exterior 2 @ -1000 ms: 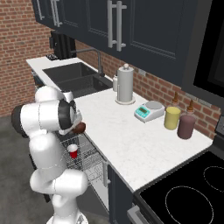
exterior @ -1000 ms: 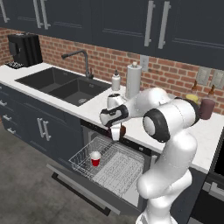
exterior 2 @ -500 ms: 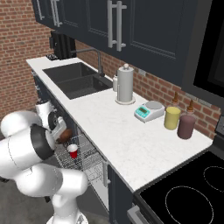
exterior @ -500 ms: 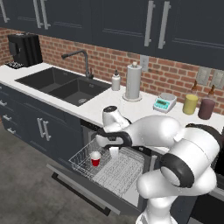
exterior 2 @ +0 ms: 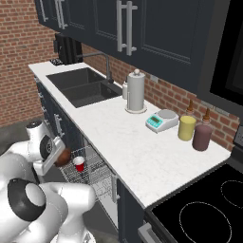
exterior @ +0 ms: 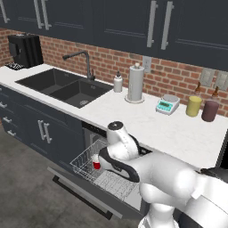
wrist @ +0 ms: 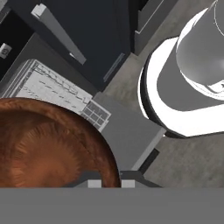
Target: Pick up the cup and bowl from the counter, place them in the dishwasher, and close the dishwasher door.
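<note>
A: What is my gripper (wrist: 108,183) doing?

B: My jaws are closed almost fully, clamped on the rim of the brown wooden bowl (wrist: 48,144). In the hand view the bowl lies just to the left of my fingertips (wrist: 91,180), its hollow facing the camera.

A: And seen from the base?

B: In the right base view the bowl (exterior 2: 63,156) sits against my hand, out over the open dishwasher (exterior 2: 95,176). The white wire rack (exterior 2: 93,172) lies just below and beside it, pulled out from under the counter (exterior 2: 124,142).

A: Where is the cup?

B: The red cup (exterior 2: 79,164) stands upright in the rack, just beside my held bowl; I cannot tell whether the two touch. In the left base view the cup (exterior: 96,162) shows in the rack (exterior: 91,165) close against my wrist.

A: And the door?

B: The dishwasher door (exterior: 84,193) hangs folded down below my hand, its dark bar handle (exterior: 81,197) along the outer edge. In the hand view its grey panel (wrist: 127,142) lies beyond my fingertips.

A: What stands further off?

B: On the counter, well apart from my hand: a paper towel roll (exterior: 136,83), a small scale (exterior: 167,105), a yellow jar (exterior: 193,106) and a maroon jar (exterior: 209,111).
</note>
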